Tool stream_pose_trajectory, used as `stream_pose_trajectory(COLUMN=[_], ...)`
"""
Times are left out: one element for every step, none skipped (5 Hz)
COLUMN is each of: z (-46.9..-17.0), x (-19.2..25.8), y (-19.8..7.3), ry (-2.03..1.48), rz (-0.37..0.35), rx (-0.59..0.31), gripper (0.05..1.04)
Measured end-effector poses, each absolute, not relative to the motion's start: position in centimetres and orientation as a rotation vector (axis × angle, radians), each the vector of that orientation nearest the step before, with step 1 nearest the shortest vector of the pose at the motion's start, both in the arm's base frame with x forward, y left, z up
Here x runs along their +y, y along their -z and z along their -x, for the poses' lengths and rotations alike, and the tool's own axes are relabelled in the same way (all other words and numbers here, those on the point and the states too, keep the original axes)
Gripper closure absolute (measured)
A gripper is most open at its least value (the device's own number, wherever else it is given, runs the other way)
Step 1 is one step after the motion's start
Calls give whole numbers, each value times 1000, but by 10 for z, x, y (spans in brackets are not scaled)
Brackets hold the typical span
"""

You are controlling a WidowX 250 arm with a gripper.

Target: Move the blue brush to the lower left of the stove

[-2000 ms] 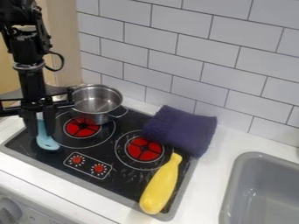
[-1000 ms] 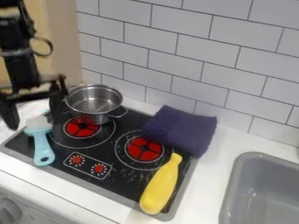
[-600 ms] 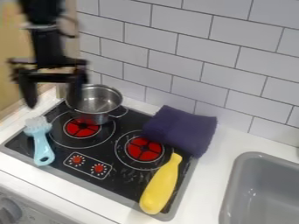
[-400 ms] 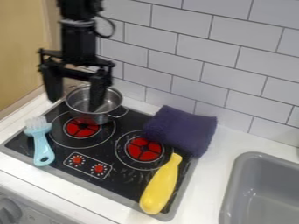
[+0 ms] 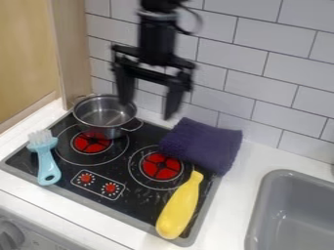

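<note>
Brush [image 5: 46, 158]: lt. blue w/ white bristles, holed handle; claw [image 5: 147, 110] wide apart, w/ nothing.

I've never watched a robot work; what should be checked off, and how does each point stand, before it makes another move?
1. Brush at the stove's lower left: ok.
2. Gripper open and holding nothing: ok.
3. Gripper raised above the brush: ok.
4. Pot upright: ok.
5. Squash wholly within the stove's edges: cannot tell.
6. Burners free of the towel: not ok, it seems to overlap the right one's ring.
</note>
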State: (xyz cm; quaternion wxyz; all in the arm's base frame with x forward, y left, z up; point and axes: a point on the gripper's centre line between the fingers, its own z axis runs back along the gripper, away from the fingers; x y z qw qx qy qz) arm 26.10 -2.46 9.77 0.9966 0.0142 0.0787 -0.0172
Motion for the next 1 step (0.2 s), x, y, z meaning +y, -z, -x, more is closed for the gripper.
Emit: stream_pose_trajectory(z=[-263], x=[-52], y=[-100], ry=[12], rz=[-73], rx=[119], gripper=[84])
